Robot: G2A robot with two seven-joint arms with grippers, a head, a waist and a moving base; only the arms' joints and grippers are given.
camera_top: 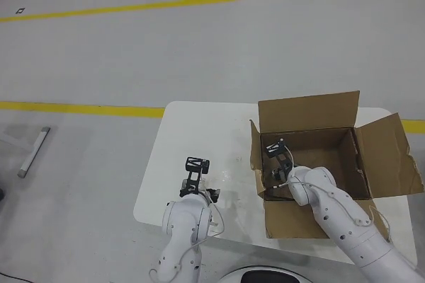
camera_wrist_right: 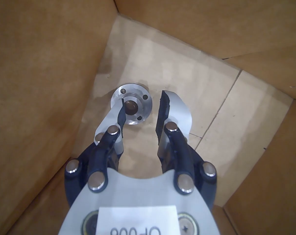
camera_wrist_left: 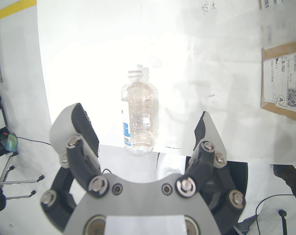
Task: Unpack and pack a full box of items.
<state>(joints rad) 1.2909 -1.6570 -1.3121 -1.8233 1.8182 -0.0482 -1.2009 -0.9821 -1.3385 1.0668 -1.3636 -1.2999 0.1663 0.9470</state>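
At the table's (camera_top: 198, 134) near edge the left gripper (camera_wrist_left: 141, 123) hangs with its fingers spread wide, a clear plastic bottle (camera_wrist_left: 139, 108) on the white top just beyond them and untouched, its base at the edge. To the right, the right gripper (camera_wrist_right: 143, 99) is down inside the open cardboard box (camera_top: 308, 113), jaws parted and holding nothing, over a round metal flange (camera_wrist_right: 140, 110) lying on the box floor close to a corner. Farther off, a yellow line (camera_top: 71, 108) crosses the grey floor.

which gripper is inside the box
The right gripper, open, down between the cardboard box walls over a round metal part. The left gripper is outside it, open by a clear bottle on the table.
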